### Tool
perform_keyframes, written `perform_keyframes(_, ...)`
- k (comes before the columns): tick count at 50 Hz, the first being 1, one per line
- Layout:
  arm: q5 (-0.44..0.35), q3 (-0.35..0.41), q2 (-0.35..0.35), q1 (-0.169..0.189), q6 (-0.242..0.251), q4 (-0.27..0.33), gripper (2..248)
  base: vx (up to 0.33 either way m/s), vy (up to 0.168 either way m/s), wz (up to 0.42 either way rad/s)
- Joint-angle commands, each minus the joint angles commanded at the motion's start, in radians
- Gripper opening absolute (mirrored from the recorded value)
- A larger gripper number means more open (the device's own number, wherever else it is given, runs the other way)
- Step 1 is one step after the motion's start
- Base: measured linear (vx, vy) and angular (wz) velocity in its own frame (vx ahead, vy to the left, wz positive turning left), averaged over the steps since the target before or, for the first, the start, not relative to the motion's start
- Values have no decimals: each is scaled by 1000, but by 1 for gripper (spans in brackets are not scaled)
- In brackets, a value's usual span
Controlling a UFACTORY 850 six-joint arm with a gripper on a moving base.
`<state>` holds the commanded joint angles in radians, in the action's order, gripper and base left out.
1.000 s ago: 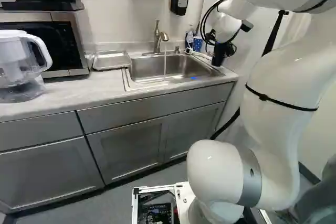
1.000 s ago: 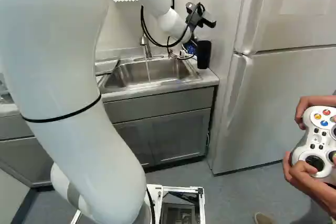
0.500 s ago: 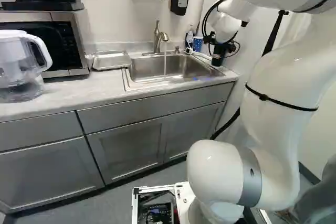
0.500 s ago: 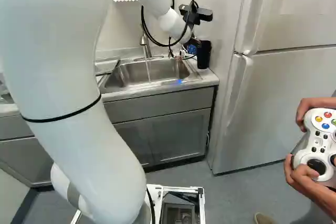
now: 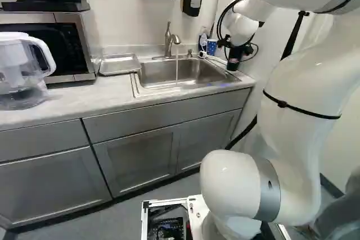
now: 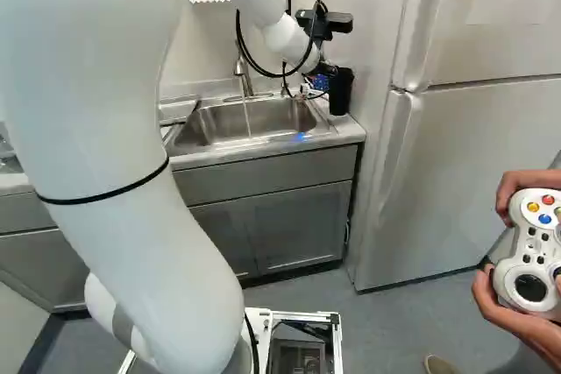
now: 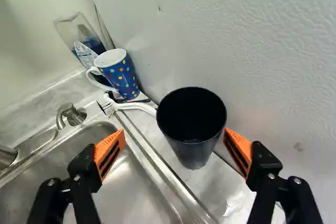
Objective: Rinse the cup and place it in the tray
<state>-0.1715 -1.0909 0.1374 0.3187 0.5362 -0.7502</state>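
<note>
Black cup [image 7: 191, 129], one, ungrasped; gripper [image 7: 174, 131], fingers wide apart, holding nothing. Step: apparently pickup for rinsing. Next: centre, then close.

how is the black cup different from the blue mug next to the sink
The black cup is plain black inside and out, while the blue mug has colored dots and a white inside. The mug has a handle, but none shows on the black cup. The black cup stands close to the gripper, while the mug is farther back. Both are upright, with open tops.
</note>
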Motion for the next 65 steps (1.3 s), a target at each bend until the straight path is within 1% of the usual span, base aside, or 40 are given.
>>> perform_keyframes(16,-8,6,12,-1,0,-42,247,0,0,0)
perform_keyframes(35,-41,14,34,-3,0,-121,247,0,0,0)
perform_keyframes(37,-41,14,34,-3,0,-122,247,0,0,0)
perform_keyframes(51,-67,16,32,-6,0,-188,247,0,0,0)
perform_keyframes(65,-93,26,24,-17,0,-254,247,0,0,0)
